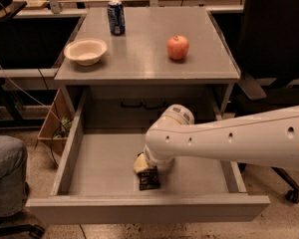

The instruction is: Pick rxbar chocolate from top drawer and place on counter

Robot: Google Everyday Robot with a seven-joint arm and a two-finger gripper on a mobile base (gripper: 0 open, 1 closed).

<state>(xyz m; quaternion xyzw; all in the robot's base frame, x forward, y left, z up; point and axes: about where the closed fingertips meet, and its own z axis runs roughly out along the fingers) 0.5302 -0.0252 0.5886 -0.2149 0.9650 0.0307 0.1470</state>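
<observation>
The top drawer (pixel 70 148) stands pulled open below the counter (pixel 144 59). The rxbar chocolate (pixel 149 179), a dark wrapper with white lettering, lies on the drawer's bottom near the front. My white arm reaches in from the right. My gripper (pixel 143 164) is down inside the drawer, right at the bar's far end. A yellowish finger pad (pixel 140 163) shows just above the bar. The arm's wrist hides most of the gripper.
On the counter stand a blue soda can (pixel 116 17), a white bowl (pixel 85 51) and a red apple (pixel 178 47). A person's knee (pixel 5 173) is at the left. A cardboard box (pixel 52 126) sits left of the drawer. A chair base (pixel 289 193) is at the right.
</observation>
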